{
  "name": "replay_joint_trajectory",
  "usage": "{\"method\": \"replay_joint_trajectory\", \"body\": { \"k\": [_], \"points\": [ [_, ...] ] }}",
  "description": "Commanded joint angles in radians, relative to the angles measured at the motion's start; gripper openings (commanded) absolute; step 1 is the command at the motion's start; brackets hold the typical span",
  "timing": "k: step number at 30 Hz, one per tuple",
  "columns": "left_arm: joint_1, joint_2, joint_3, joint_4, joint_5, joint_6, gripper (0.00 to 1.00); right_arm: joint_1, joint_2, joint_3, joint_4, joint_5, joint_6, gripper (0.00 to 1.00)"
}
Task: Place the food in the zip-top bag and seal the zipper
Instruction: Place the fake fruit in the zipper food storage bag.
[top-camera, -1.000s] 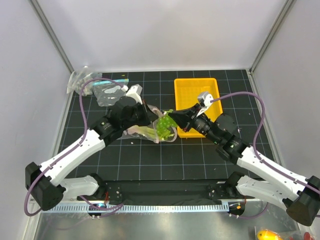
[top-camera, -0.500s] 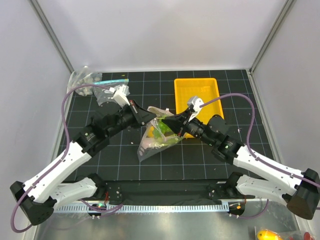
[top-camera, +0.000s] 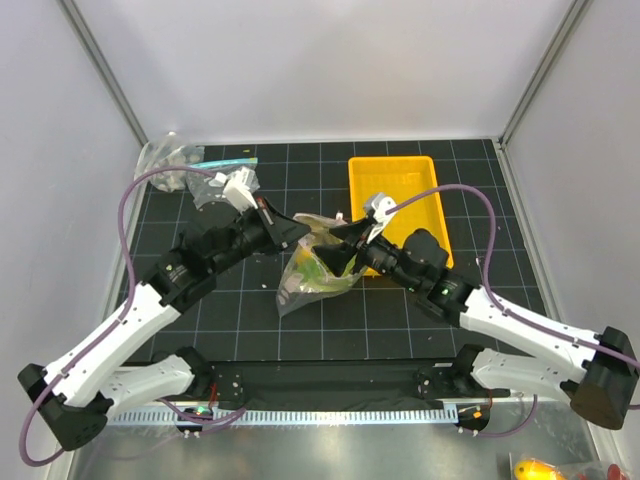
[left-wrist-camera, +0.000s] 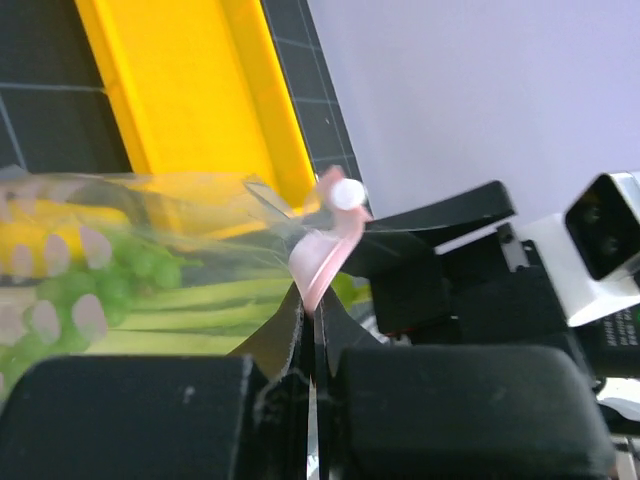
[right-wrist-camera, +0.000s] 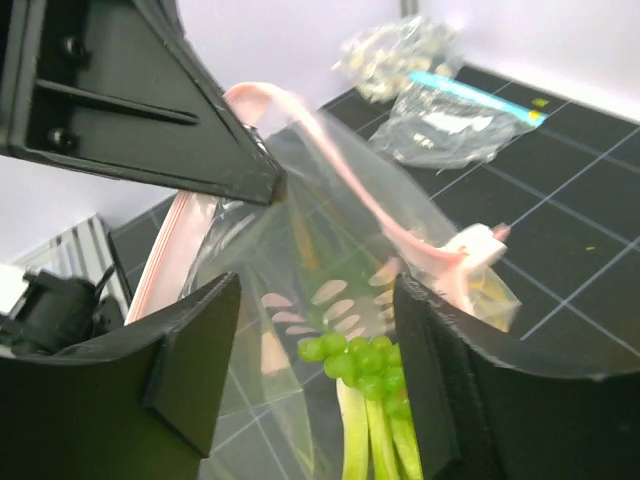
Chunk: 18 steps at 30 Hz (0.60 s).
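The dotted zip-top bag (top-camera: 318, 272) hangs above the mat between both arms. My left gripper (left-wrist-camera: 312, 298) is shut on the pink zipper (left-wrist-camera: 325, 255) at the bag's top corner, just below the white slider (left-wrist-camera: 347, 194). Through the plastic I see food: green grapes (right-wrist-camera: 362, 360) and leek stalks (right-wrist-camera: 378, 440). The zipper (right-wrist-camera: 345, 175) runs slack across the mouth to the slider (right-wrist-camera: 476, 246). My right gripper (right-wrist-camera: 318, 300) stands open facing the bag's side, its fingers apart with nothing pinched. From above, the left gripper (top-camera: 298, 232) and the right gripper (top-camera: 340, 250) sit close together at the bag's top.
A yellow tray (top-camera: 400, 185) lies at the back right, just behind the right gripper. Two other clear bags lie at the back left: one with a light-blue strip (right-wrist-camera: 470, 100) and a bunched one (right-wrist-camera: 400, 50). White walls enclose the black gridded mat.
The left gripper has lifted the bag off the mat by its zipper corner. The right gripper, shut at the bag half a second ago, now stands open.
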Motion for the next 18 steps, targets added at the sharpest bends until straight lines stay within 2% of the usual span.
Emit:
{"method": "replay_joint_trajectory", "body": {
  "k": [1,4,6,8,13,18],
  "points": [
    [0.001,-0.065,0.001,0.029,-0.146,0.068,0.02,0.006,-0.085,0.052,0.004,0.104,-0.025,0.68],
    [0.001,-0.093,-0.039,0.034,-0.209,0.094,0.02,0.006,-0.104,0.083,-0.068,0.21,-0.028,0.61],
    [0.001,-0.116,-0.059,0.038,-0.241,0.104,0.02,0.006,-0.104,0.109,-0.125,0.247,-0.034,0.55],
    [0.001,-0.13,-0.079,0.043,-0.272,0.111,0.02,0.006,-0.101,0.13,-0.181,0.263,-0.031,0.53],
    [-0.001,-0.139,-0.096,0.048,-0.255,0.116,0.02,0.006,-0.134,0.155,-0.217,0.202,-0.036,0.56],
    [0.001,-0.105,-0.093,0.054,-0.238,0.119,0.01,0.006,-0.122,0.211,-0.312,0.267,-0.042,0.57]
  ]
}}
